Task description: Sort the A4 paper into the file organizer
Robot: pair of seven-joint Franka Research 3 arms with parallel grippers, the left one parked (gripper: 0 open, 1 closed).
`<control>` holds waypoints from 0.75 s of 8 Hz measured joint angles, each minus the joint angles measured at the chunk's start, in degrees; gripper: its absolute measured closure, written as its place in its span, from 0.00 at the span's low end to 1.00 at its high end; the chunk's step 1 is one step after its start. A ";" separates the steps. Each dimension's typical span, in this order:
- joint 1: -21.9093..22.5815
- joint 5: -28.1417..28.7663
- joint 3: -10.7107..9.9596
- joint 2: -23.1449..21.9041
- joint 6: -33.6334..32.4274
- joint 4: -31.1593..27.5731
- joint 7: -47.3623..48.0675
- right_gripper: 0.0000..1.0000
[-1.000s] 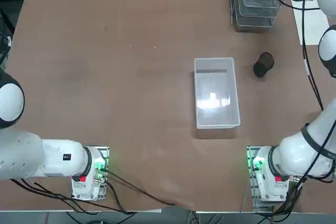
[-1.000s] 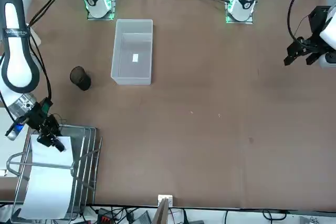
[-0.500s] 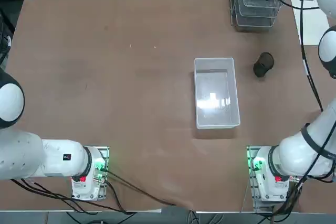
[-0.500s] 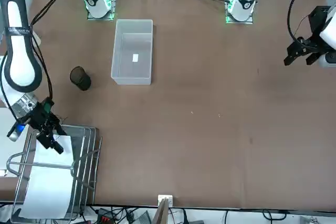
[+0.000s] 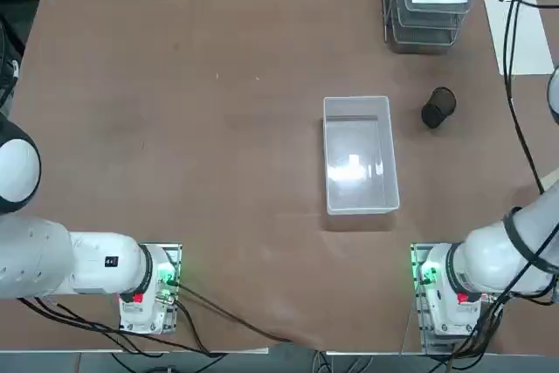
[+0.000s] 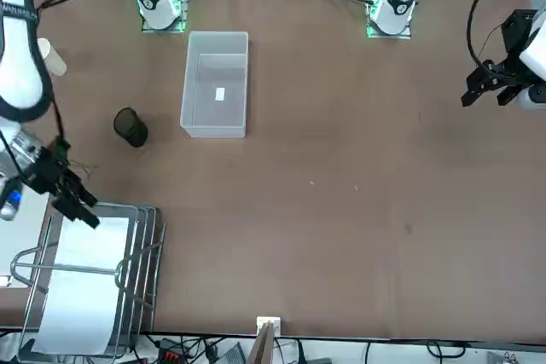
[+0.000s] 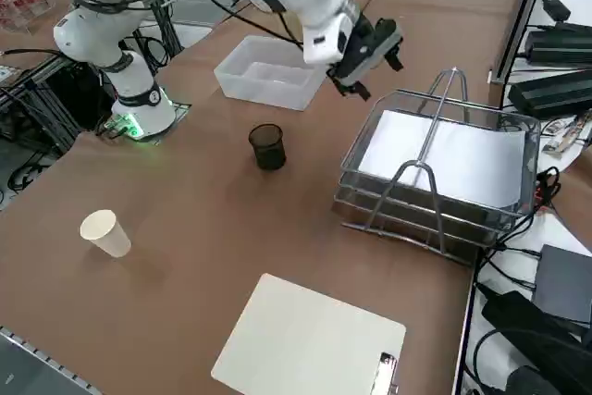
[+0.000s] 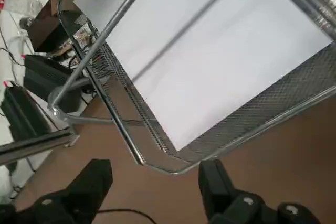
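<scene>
The paper is seen lying in the organizer's top tray, right of frame; the right end effector, fingers apart and empty, is held just beside it.

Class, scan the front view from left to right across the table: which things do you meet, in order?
A4 paper in the file organizer, with the right gripper above it → black cup → plastic bin.

The paper lies in the top tray of the file organizer, which stands at the far right corner of the bench. The right gripper hangs just beside the organizer's near end, jaws apart and clear of the paper. A cup lies between the organizer and the bin at mid-bench.
</scene>
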 joint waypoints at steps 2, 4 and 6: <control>0.08 -9.88 0.06 -3.05 -5.47 1.12 -0.94 0.00; 0.01 -17.59 -0.01 -5.49 -15.26 4.23 -6.58 0.00; -0.03 -23.50 -0.05 -7.71 -26.64 8.07 -13.58 0.00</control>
